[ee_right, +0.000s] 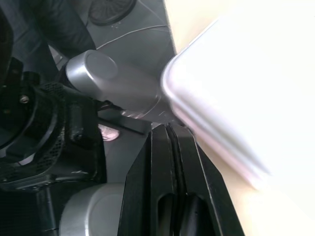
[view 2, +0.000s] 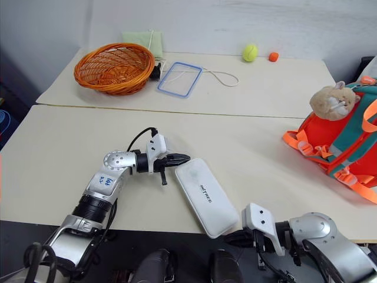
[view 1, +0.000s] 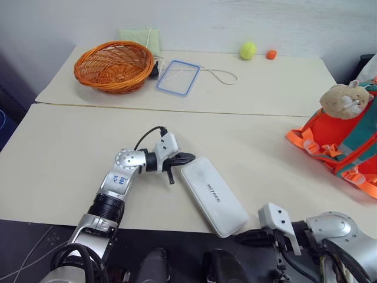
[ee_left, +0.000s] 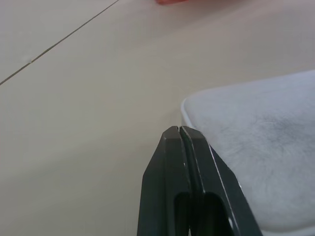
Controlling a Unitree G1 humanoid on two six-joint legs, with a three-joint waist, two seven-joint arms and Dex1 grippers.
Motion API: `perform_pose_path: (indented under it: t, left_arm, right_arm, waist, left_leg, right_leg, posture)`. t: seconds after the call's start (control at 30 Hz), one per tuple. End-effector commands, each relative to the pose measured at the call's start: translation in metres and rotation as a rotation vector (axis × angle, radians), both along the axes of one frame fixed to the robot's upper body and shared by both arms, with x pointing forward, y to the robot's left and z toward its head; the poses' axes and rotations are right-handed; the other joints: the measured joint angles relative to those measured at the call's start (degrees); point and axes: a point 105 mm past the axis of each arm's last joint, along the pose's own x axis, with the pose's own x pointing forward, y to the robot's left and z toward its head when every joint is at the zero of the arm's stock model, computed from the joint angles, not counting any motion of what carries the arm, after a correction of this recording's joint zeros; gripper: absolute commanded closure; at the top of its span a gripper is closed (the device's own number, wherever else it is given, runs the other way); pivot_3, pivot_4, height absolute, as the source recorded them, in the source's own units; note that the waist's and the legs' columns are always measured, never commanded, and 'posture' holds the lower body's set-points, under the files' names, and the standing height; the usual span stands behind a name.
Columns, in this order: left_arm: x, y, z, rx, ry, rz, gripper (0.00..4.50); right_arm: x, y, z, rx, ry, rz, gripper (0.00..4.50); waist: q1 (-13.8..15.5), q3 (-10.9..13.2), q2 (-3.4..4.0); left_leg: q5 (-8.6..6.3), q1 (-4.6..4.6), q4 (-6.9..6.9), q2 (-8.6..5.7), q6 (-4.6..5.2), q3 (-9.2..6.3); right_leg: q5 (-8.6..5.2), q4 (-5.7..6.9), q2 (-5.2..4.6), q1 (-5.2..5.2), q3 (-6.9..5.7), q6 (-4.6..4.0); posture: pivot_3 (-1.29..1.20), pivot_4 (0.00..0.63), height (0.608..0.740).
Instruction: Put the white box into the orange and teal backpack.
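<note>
The white box [view 1: 212, 195] lies flat and slanted on the near table, its near end sticking out over the front edge. My left gripper [view 1: 189, 157] is shut with nothing in it, its tips right at the box's far left corner [ee_left: 197, 105]. Just off the front edge, my right gripper [view 1: 240, 238] is shut and empty, right beside the box's overhanging near end [ee_right: 231, 93]. The orange and teal backpack [view 2: 344, 138] lies at the right edge of the table with a tan plush hamster [view 2: 331, 99] on top.
On the far table are an orange wicker basket [view 1: 113, 65], a blue-rimmed clear lid [view 1: 178, 76] with a white cord, a green pouch [view 1: 141, 38], a yellow-green ball [view 1: 248, 50] and a small orange ball [view 1: 271, 54]. A seam separates the two tables.
</note>
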Motion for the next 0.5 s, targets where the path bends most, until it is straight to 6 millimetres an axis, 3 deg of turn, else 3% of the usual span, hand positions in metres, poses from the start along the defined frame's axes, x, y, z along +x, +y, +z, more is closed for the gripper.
perform_pose_path:
  t: [0.03,0.33,0.5]
  left_arm:
    - [-0.012,-0.003,0.004,-0.004,-0.003,-0.06,4.48]
    - [-0.035,0.019,-0.003,0.024,0.082,-0.047,4.48]
    - [-0.049,0.021,0.001,0.003,0.095,-0.044,4.48]
  right_arm:
    - [0.013,-0.008,0.008,-0.009,-0.054,-0.013,4.5]
    - [0.052,-0.023,0.015,-0.05,-0.172,-0.05,4.5]
    - [0.072,-0.033,0.021,-0.077,-0.254,-0.071,4.5]
  waist:
    - [0.0,0.0,0.0]
    - [-0.2,0.0,0.01]
    - [-0.1,0.0,0.01]
  left_leg:
    - [0.0,0.0,0.0,0.0,0.0,0.0]
    - [0.01,0.02,-0.01,0.02,-0.02,0.0]
    - [0.01,0.02,-0.02,0.02,-0.02,0.0]
  right_leg:
    - [0.0,0.0,0.0,0.0,0.01,0.0]
    - [0.0,0.01,0.0,0.0,0.03,0.0]
    - [0.0,0.0,-0.03,0.0,0.03,0.0]
  posture:
    - [0.0,0.15,0.74]
    - [0.0,0.15,0.74]
    - [0.0,0.15,0.74]
